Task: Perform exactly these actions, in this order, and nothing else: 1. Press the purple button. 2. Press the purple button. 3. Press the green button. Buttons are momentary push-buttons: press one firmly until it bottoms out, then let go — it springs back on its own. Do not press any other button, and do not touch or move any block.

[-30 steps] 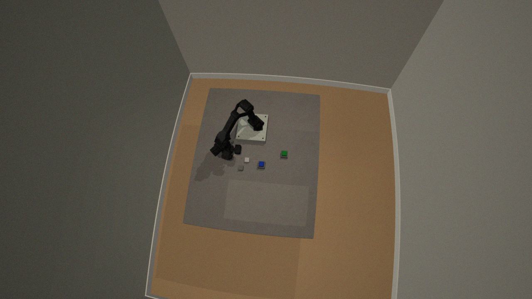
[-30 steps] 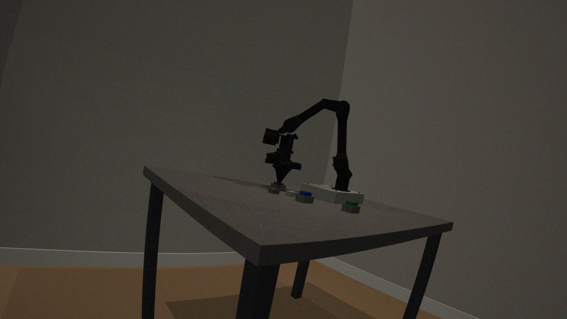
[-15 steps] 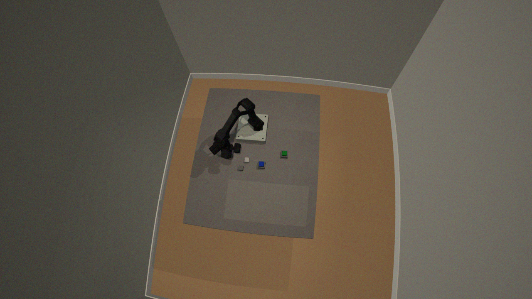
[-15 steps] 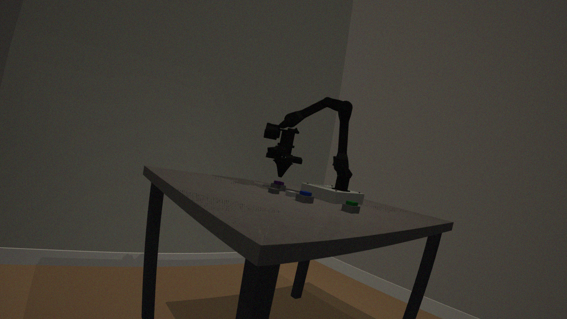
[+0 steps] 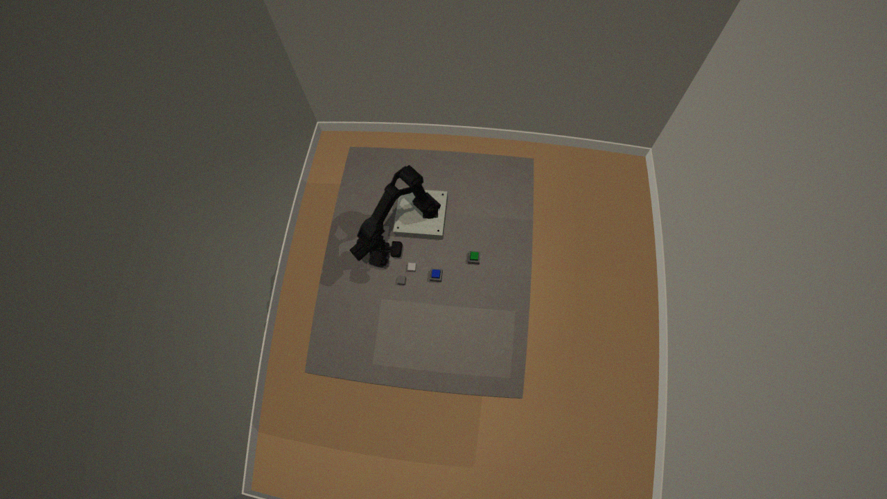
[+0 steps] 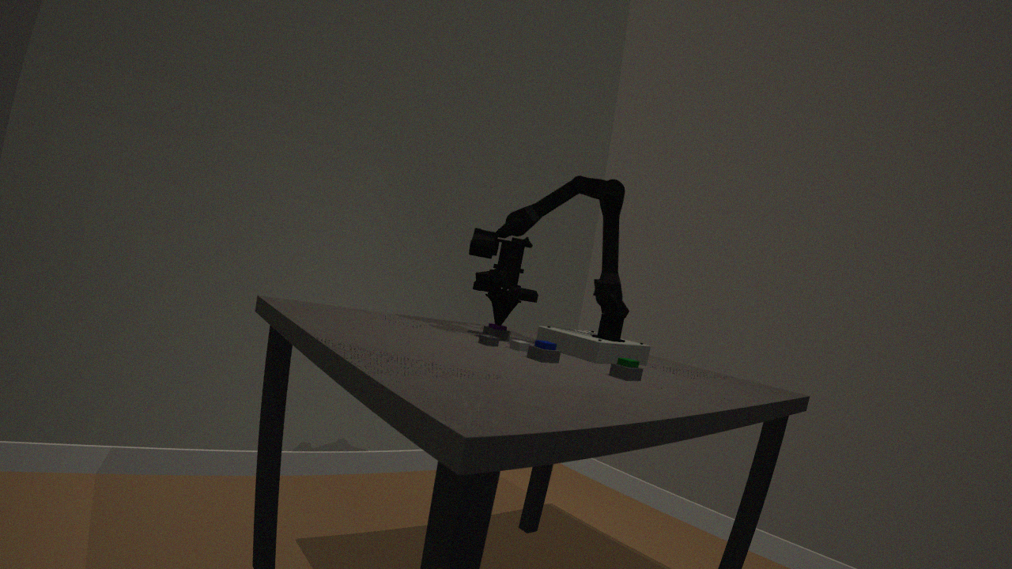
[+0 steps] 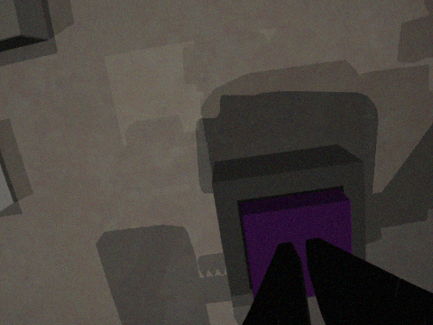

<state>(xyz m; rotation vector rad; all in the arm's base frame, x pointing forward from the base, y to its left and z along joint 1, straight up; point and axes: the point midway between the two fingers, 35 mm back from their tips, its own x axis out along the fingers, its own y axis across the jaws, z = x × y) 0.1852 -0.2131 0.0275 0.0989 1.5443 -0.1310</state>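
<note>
The purple button (image 6: 496, 326) (image 7: 289, 226) sits on its dark square base; in the top view the arm hides it. My gripper (image 6: 499, 324) (image 7: 299, 255) is shut with nothing between its fingers. It points down, and its fingertips are at the purple cap, seemingly touching its top; how far the cap is pushed in I cannot tell for sure. The green button (image 5: 474, 255) (image 6: 627, 362) stands on its grey base at the right, away from the gripper, with its cap raised.
A blue button (image 5: 436, 273) (image 6: 545, 345) stands between the purple and green ones. A white block (image 5: 411, 267) (image 6: 519, 345) and a grey block (image 5: 401, 280) (image 6: 488, 340) lie close to the purple button. The pale base plate (image 5: 406, 228) (image 6: 579, 344) of the arm is behind them.
</note>
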